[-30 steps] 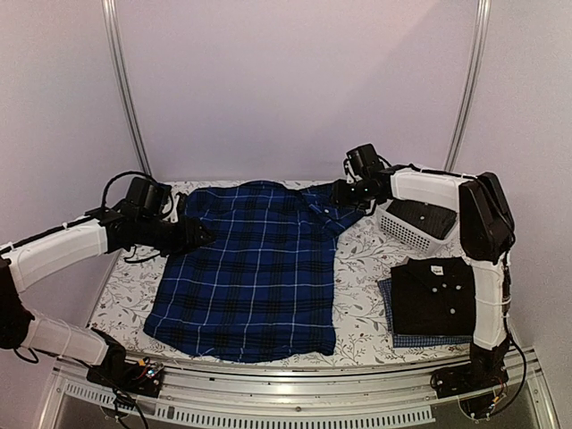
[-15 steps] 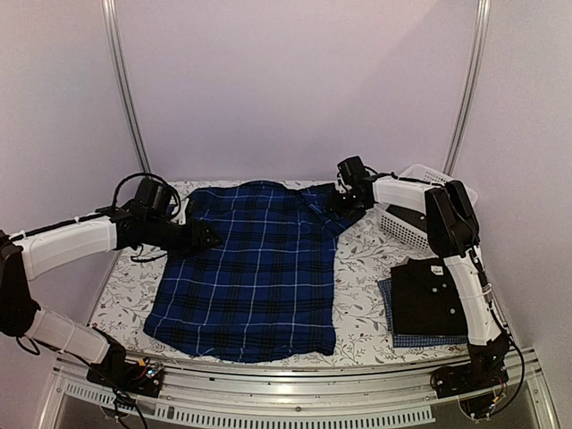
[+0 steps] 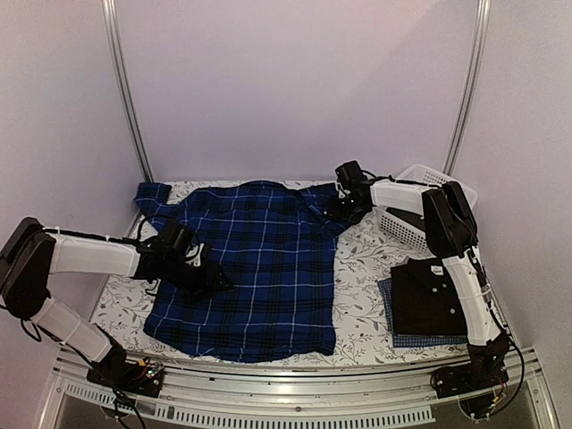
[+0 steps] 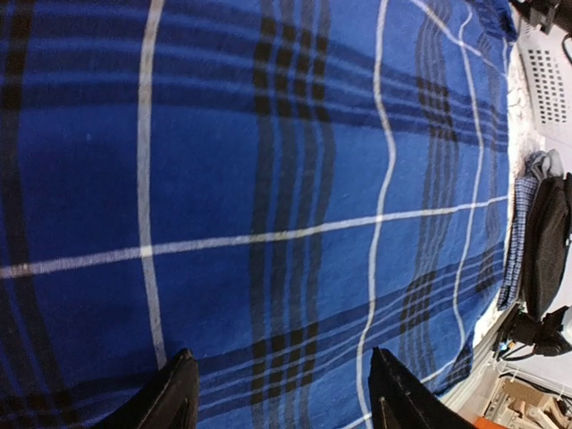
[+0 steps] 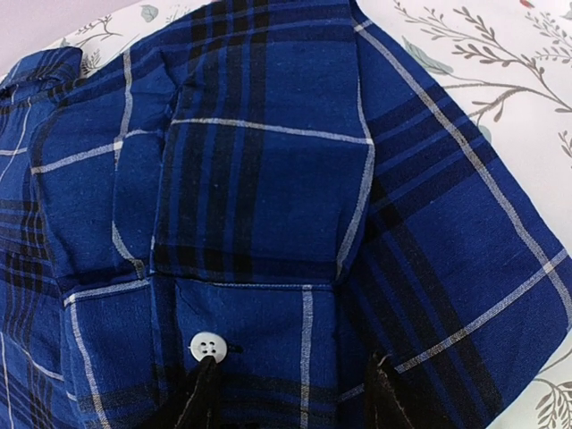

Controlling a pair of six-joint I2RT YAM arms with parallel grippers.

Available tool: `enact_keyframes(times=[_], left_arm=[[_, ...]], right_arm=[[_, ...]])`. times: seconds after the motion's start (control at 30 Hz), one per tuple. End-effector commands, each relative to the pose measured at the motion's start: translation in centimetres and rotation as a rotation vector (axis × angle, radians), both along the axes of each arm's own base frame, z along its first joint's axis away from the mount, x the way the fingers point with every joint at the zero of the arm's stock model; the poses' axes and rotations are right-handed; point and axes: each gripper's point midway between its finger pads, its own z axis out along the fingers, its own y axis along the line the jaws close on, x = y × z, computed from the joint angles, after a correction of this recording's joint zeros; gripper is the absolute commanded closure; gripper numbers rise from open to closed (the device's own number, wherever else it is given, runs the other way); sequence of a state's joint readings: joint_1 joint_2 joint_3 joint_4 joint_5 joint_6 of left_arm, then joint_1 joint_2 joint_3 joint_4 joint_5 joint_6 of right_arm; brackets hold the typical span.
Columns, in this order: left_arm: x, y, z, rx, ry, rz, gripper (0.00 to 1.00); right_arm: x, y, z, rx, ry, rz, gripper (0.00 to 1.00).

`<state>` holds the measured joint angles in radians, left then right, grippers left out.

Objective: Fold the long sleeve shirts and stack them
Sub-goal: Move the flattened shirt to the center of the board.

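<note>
The dark blue plaid long sleeve shirt lies spread flat mid-table, its left sleeve reaching to the back left. My left gripper hovers open over the shirt's left body; in the left wrist view, only flat plaid cloth lies between the fingertips. My right gripper stands open at the shirt's right sleeve, over a cuff with a white button by one fingertip. At the right, a folded black shirt rests on a folded blue check shirt.
A white lattice basket stands at the back right, close beside my right arm, with something dark inside. The table has a floral cover. Metal frame posts rise at both back corners.
My left arm has swung from the shirt's upper left edge toward the near side, over the shirt's left body, uncovering the left sleeve. The right gripper moved down at the cuff.
</note>
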<state>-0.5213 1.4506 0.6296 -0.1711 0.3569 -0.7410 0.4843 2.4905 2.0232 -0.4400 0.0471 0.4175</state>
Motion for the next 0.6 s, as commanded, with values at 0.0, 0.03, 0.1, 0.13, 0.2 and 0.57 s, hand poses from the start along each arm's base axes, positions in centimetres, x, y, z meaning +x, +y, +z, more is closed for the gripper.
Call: enact_keyframes(times=[0.0, 0.03, 0.1, 0.13, 0.2, 0.57], left_arm=[[-1.3, 0.5, -0.8, 0.009, 0.008, 0.053, 0.35], [-2.0, 0.9, -1.2, 0.017, 0.020, 0.058, 0.35], [-2.9, 1.4, -1.7, 0.033, 0.035, 0.072, 0.35], [-3.4, 1.8, -2.1, 0.044, 0.044, 0.079, 0.35], [-4.3, 2.3, -2.4, 0.054, 0.057, 0.088, 0.35], [-8.8, 3.9, -3.7, 0.068, 0.124, 0.127, 0.35]], right_arm=[[-2.5, -0.5, -2.8, -0.060, 0.084, 0.020, 0.47], [-2.8, -0.6, -3.0, -0.063, 0.090, 0.023, 0.47], [-3.3, -0.5, -3.1, -0.069, 0.095, 0.027, 0.47], [-3.5, -0.4, -3.0, -0.069, 0.095, 0.030, 0.47], [-3.9, -0.4, -3.0, -0.071, 0.101, 0.033, 0.47], [-6.6, -0.3, -2.7, -0.068, 0.123, 0.052, 0.47]])
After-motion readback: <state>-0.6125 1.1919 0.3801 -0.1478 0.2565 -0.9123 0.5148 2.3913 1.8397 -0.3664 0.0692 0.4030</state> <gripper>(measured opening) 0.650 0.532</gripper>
